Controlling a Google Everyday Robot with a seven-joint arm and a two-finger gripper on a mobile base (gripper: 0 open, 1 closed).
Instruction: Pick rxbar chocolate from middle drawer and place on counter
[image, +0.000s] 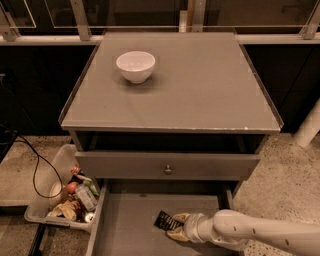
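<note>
The rxbar chocolate (163, 221), a small black-wrapped bar, lies on the grey floor of the open middle drawer (130, 227), right of its middle. My gripper (176, 226) reaches in from the right on a white arm, with its tan fingers (180, 217) at the bar's right end, one above and one below it. The counter (200, 85) is the flat grey cabinet top above, with a white bowl (135, 65) at its back left.
A grey drawer front with a round metal knob (168, 170) juts out above the open drawer. A clear plastic bin of clutter (67, 192) sits on the floor to the left, with a black cable beside it. A white post stands at the right.
</note>
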